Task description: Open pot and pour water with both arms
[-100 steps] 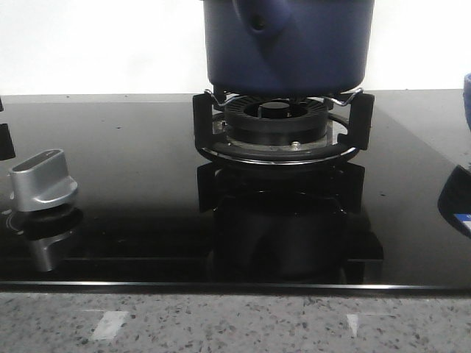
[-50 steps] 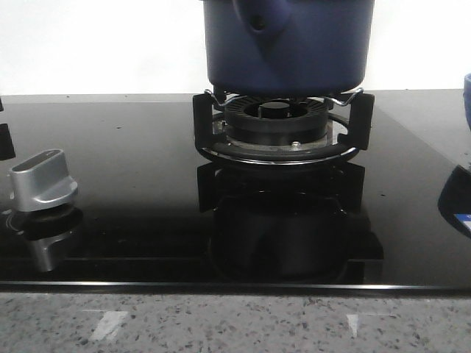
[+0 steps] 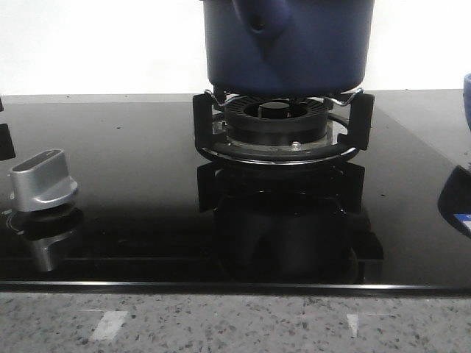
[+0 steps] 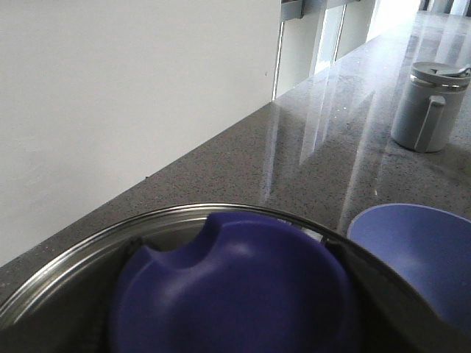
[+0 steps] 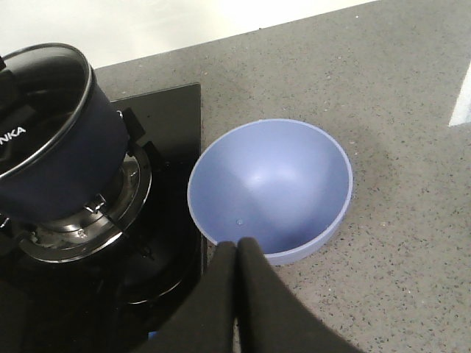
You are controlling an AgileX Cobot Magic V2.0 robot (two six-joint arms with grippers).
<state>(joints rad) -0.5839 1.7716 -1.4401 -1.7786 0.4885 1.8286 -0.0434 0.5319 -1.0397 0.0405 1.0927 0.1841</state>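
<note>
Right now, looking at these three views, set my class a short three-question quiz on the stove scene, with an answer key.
1. True or false: the pot sits on the burner grate.
2. Which is closed: (A) the right gripper (B) cannot tell?
3. Fill in: beside the cooktop, on the counter, stands an empty light-blue ____.

Key
1. True; its base rests on the grate's prongs.
2. A; in the right wrist view its fingers press together, holding nothing.
3. bowl; nothing is visible inside it. A grey lidded jug stands further along.
</note>
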